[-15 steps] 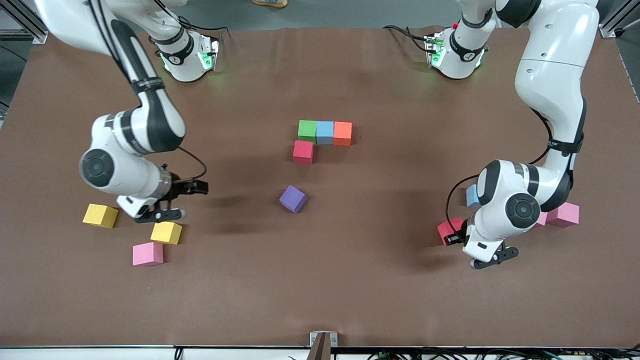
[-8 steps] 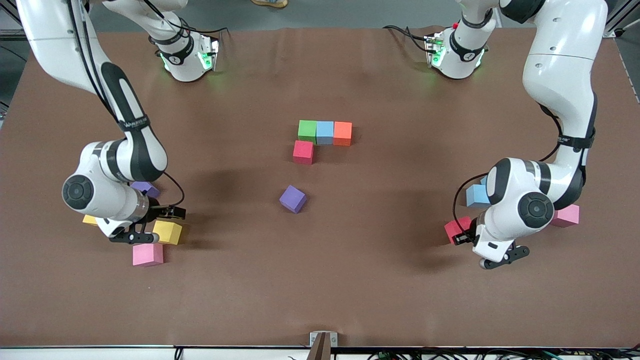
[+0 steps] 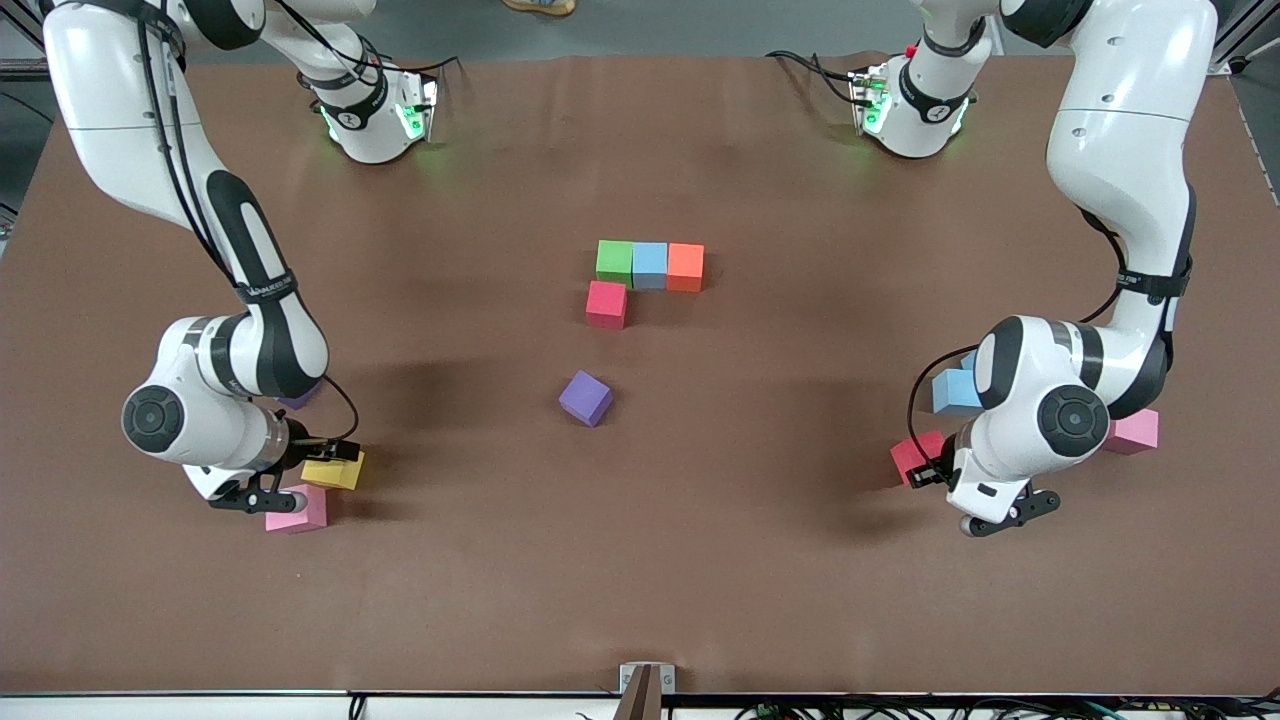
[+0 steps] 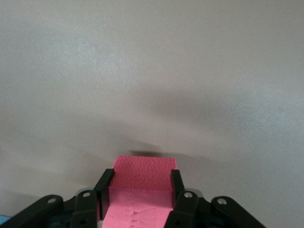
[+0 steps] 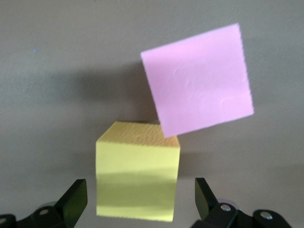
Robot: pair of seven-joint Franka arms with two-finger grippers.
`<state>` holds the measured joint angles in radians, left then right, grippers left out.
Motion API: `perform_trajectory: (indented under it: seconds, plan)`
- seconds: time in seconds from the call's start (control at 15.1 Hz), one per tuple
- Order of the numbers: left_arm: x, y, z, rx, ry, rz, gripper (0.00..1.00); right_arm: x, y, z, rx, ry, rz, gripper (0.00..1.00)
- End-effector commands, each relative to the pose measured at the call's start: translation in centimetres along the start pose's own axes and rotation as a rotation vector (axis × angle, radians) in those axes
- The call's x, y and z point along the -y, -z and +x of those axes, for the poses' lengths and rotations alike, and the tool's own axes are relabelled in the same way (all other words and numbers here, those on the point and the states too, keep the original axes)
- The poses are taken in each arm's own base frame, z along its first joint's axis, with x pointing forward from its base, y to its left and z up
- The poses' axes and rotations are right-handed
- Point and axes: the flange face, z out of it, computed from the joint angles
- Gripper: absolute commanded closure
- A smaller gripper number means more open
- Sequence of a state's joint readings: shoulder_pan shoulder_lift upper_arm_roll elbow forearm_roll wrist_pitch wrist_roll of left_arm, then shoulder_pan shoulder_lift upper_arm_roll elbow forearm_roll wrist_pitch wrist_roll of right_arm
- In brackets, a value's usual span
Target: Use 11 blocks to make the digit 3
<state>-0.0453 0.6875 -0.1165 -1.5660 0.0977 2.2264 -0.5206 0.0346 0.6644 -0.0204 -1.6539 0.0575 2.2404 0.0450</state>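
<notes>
Right gripper (image 3: 285, 487), fingers spread, lowers over a yellow block (image 5: 137, 178) to grab next; left gripper (image 4: 137, 187) clamps a pink block (image 4: 142, 178), awaiting placement

A brown mat (image 3: 640, 560) is spread over the whole table, faintly creased near its top edge. Grey floor (image 3: 640, 25) is seen above the mat. Aluminium framing (image 3: 40, 45) is set at the mat's upper corners, and a small bracket, possibly a camera mount (image 3: 646, 680), is fixed at the mat's lower edge.

Right tool (image 3: 283, 487) lower, now over yellow block (image 3: 334, 472).
</notes>
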Motion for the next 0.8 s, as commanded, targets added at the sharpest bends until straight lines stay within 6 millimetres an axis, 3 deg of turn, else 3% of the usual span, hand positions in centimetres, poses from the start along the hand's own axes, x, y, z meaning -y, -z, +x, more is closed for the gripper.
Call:
perform_trajectory:
  seconds: [0.0, 0.13, 0.2, 0.4, 0.47, 0.53, 0.73]
  plan:
    - [0.2, 0.2, -0.4, 0.003, -0.015, 0.020, 1.00, -0.3, -0.4, 1.0, 0.000, 0.022, -0.014, 0.00]
    - [0.3, 0.0, -0.6, 0.008, -0.008, 0.021, 1.00, 0.0, -0.9, 1.1, -0.001, 0.027, -0.014, 0.05]
    - [0.3, 0.0, -0.6, 0.007, -0.009, 0.022, 1.00, 0.3, -1.2, 1.1, 0.002, 0.030, -0.015, 0.14]
    - [0.3, 0.1, -0.5, 0.006, -0.009, 0.021, 1.00, 0.8, -1.3, 0.9, 0.010, 0.035, -0.013, 0.57]
    - [0.3, 0.2, -0.5, 0.005, -0.007, 0.020, 1.00, 1.3, -1.3, 0.7, 0.016, 0.043, -0.014, 0.63]
    - [0.2, 0.4, -0.6, 0.002, -0.007, 0.018, 1.00, 2.1, -1.1, 0.5, 0.018, 0.053, -0.015, 0.66]
    - [0.2, 1.7, -0.6, -0.006, -0.002, 0.017, 1.00, 7.6, 1.0, -1.1, 0.069, 0.106, -0.015, 0.67]
